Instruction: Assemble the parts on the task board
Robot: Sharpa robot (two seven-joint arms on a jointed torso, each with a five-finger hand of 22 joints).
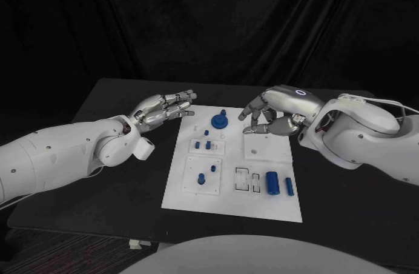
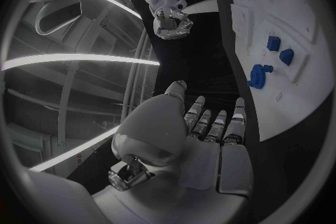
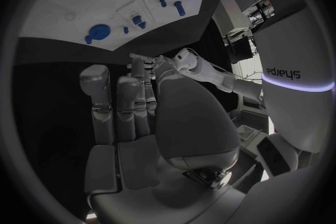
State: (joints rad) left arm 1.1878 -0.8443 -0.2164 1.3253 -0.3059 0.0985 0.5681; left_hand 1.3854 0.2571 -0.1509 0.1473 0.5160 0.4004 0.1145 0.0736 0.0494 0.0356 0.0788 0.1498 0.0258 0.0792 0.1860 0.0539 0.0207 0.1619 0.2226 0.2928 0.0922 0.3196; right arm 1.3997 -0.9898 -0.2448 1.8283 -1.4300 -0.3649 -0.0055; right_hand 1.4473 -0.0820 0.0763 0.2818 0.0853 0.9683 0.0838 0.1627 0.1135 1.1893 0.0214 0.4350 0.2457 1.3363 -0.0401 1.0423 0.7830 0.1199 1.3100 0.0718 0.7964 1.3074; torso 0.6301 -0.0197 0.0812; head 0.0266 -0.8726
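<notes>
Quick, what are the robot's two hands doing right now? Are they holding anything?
Left hand: open, holding nothing, beside the white task board.
Right hand: partly closed, holding nothing, above the board's far edge.

- You have one white rectangular task board (image 1: 234, 201) lying on one black table (image 1: 105, 195).
- You can count eight small blue parts on the board: one round gear-like piece with a knob (image 1: 219, 121) near its far edge, three small pegs (image 1: 206, 142) in the upper left plate, two pins in the lower left plate, and two cylinders (image 1: 280, 183) by its near right corner.
- You have two silver many-fingered hands: the left hand (image 1: 164, 109) and the right hand (image 1: 272, 111).
</notes>
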